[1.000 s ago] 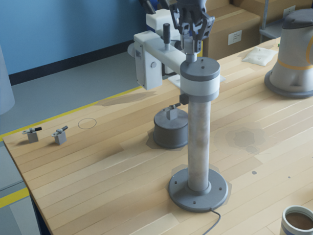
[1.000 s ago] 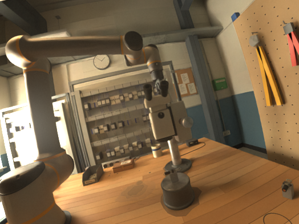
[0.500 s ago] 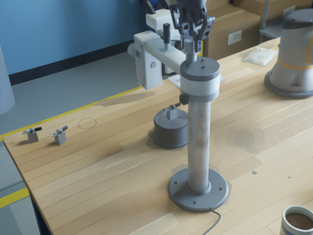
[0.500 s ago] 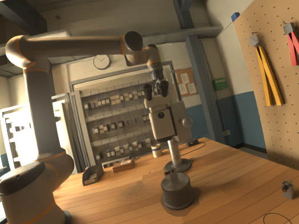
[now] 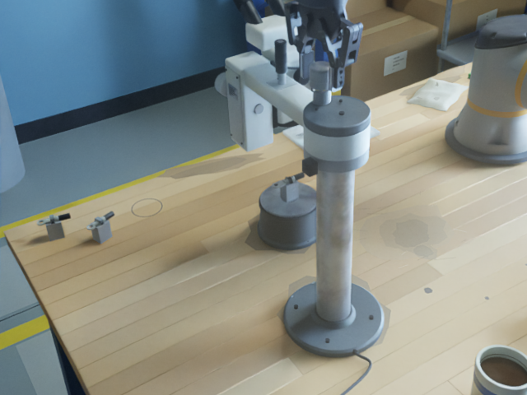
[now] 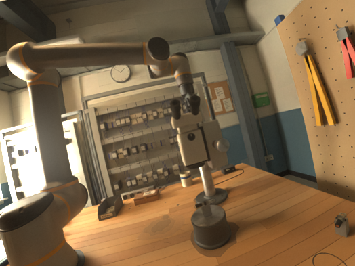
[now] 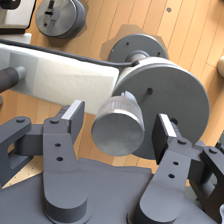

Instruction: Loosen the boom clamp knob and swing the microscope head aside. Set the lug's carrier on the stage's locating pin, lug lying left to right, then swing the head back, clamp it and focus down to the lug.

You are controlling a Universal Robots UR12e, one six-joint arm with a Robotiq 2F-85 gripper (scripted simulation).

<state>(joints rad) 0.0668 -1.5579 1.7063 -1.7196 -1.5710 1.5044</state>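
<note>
The boom clamp knob (image 5: 320,80) (image 7: 118,127), a ribbed metal cylinder, stands on the grey cap of the column (image 5: 336,115), and my gripper (image 5: 325,70) (image 7: 118,125) sits open around it, holding nothing. The white boom (image 5: 276,91) (image 7: 58,79) reaches from the column to the microscope head (image 5: 249,108) (image 6: 198,144), which hangs over the round stage (image 5: 287,214) (image 6: 210,227) (image 7: 59,17). A lug carrier (image 5: 289,187) (image 6: 205,208) sits on the stage. Two more carriers with lugs (image 5: 54,225) (image 5: 101,227) stand at the bench's left end.
My arm's base (image 5: 496,93) stands at the right rear of the bench. A white bag (image 5: 436,94) lies beside it, and a cup (image 5: 502,374) sits at the near right corner. The column's foot plate (image 5: 334,319) trails a cable towards the front edge.
</note>
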